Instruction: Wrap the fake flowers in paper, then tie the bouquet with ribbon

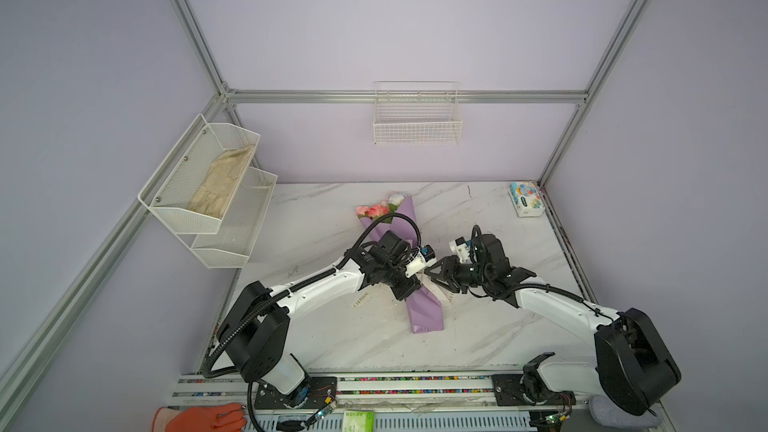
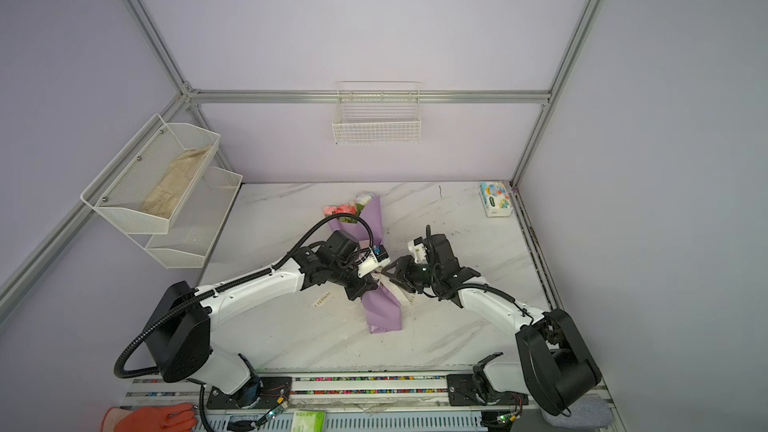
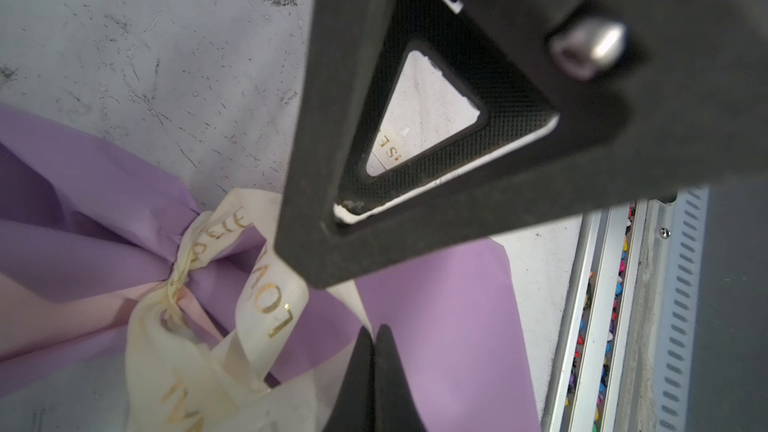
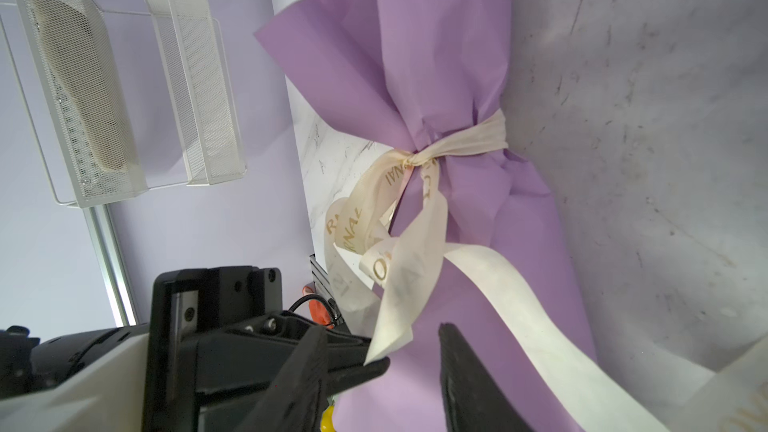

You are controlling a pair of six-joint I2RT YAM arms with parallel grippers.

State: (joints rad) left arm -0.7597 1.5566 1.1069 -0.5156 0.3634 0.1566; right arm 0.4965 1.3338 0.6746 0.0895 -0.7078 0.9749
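The bouquet of fake flowers (image 1: pixel 424 311) (image 2: pixel 384 311) lies on the marble table, wrapped in lilac paper, with pink and white roses (image 1: pixel 376 210) at its far end. A cream lettered ribbon (image 4: pixel 469 141) (image 3: pixel 270 297) is knotted round its waist, and loose ends trail onto the table. My left gripper (image 3: pixel 375 332) (image 1: pixel 423 275) is shut on a strip of that ribbon just above the wrap. My right gripper (image 4: pixel 382 344) (image 1: pixel 435 274) faces it tip to tip, open, with its jaws either side of the left fingertips and the pinched ribbon. One of its fingers (image 3: pixel 316 209) fills the left wrist view.
A tissue pack (image 1: pixel 525 199) lies at the table's back right corner. White mesh shelves (image 1: pixel 208 184) holding a cloth hang on the left wall, and a wire basket (image 1: pixel 417 126) hangs on the back wall. An orange glove (image 1: pixel 208 419) rests by the front rail.
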